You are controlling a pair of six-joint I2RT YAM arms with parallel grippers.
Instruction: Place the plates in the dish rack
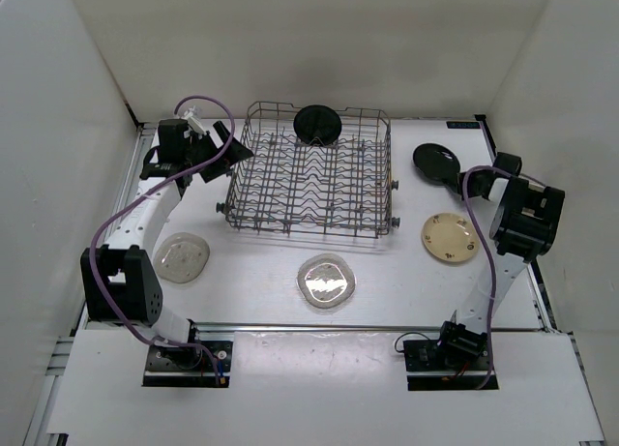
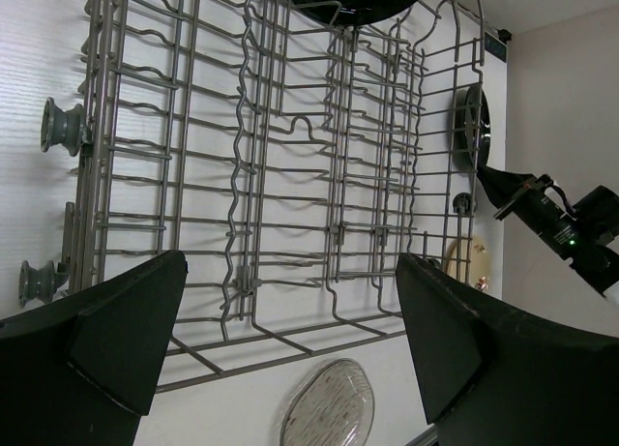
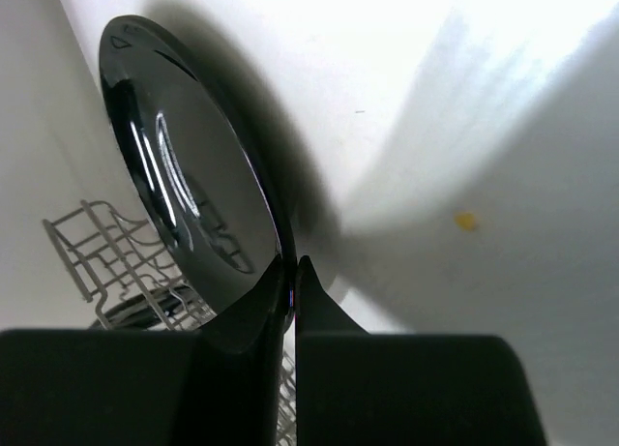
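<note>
Near the dish rack point(image 1: 309, 180) — clear plate point(image 1: 327, 280) in front, cream plate point(image 1: 450, 237) rightward.

racked black plate point(image 2: 356, 1) — cropped, clear plate point(image 2: 329, 409) cropped

White arms point(image 1: 153, 211), black joints point(image 1: 121, 283), purple cables point(image 1: 481, 214)
</note>
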